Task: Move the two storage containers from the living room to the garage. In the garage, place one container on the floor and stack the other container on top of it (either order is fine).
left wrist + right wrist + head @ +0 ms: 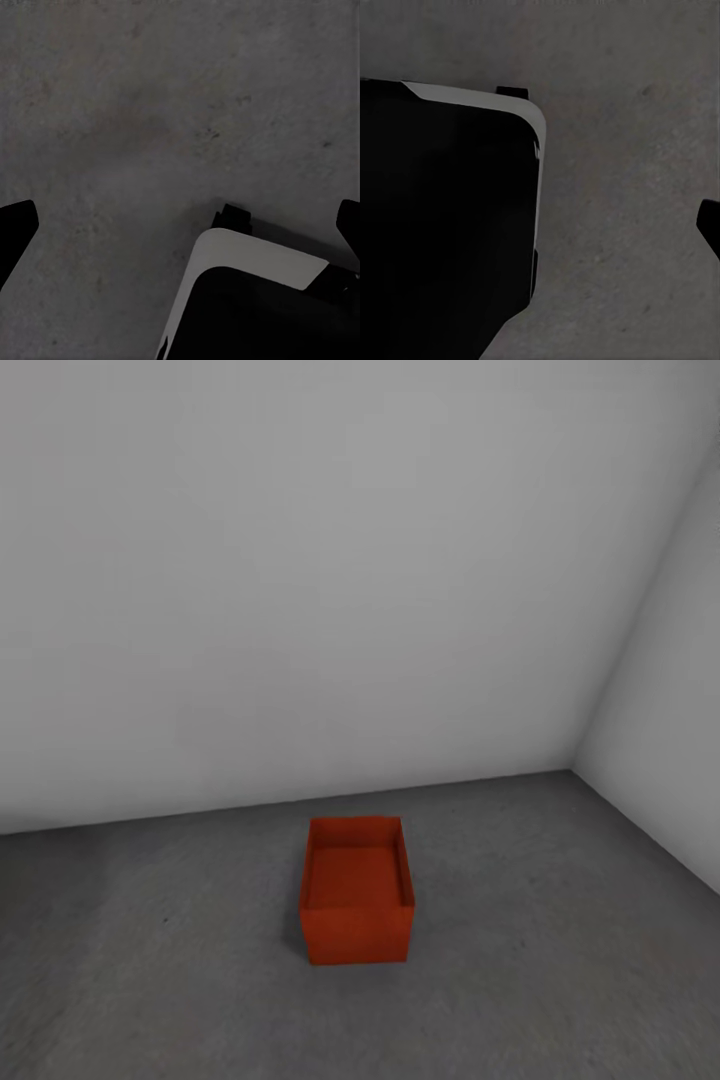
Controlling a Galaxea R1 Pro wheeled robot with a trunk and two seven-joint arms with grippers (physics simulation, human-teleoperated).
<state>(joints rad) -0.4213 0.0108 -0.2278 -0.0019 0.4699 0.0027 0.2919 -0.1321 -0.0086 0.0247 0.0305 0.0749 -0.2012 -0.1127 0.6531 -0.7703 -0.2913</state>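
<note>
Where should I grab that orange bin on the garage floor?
Probably take the storage container by its two long side walls, one gripper per side, coming from above. It sits upright and lidless on the floor, thin rims exposed, short end facing the robot.

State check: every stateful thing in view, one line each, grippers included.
Orange-red rectangular storage container: upright on the dark grey speckled floor, open-topped, empty inside, nothing stacked on it, standing clear of the white-grey walls.
Left gripper: open, dark fingertips spread at both picture edges, nothing between them.
Right gripper: one fingertip visible over floor; open or shut unclear.
</note>
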